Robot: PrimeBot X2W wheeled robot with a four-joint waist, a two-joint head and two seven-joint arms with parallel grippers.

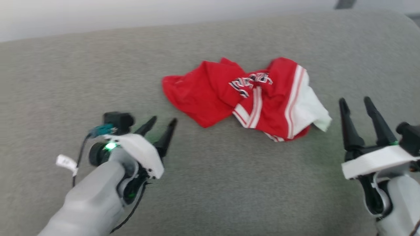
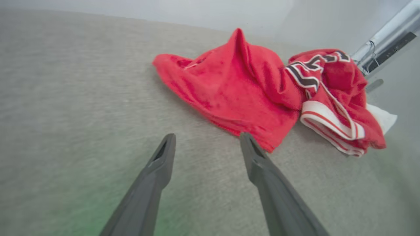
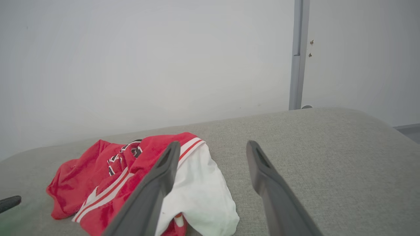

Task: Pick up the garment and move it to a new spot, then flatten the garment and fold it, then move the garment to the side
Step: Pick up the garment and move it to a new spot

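The garment (image 1: 249,98), a red jersey, is lying in a crumpled heap near the middle of the grey upholstered cushion (image 1: 229,190), with nothing gripping it. It is bunching over itself: the black, white-outlined lettering (image 1: 251,82) is twisting across a fold, the striped trim (image 1: 252,111) is doubling back, and one white sleeve (image 1: 311,109) is spilling out on the robot's right side. As I'm reading it, the flattening and folding are not yet done.

The left gripper (image 1: 164,119) is pointing at the jersey's near red edge from close by, low over bare upholstery, its two dark fingers standing well apart and holding nothing. The right gripper (image 1: 354,99) is waiting near the white sleeve, fingers likewise spread wide and empty. With one on each flank like that, both pincers seem to be lining up to take opposite edges and draw the cloth out flat. That's only my guess, since a heap this tangled is asking for a pull from two sides.

The cushion is showing a coarse grey weave, softly padded and rounding off at its far edge, and the green light (image 1: 110,146) on the left wrist is tinting the fabric below it. Behind, a plain pale wall (image 3: 147,65) is running across, with a grey vertical strip (image 3: 297,55) breaking it towards the right.
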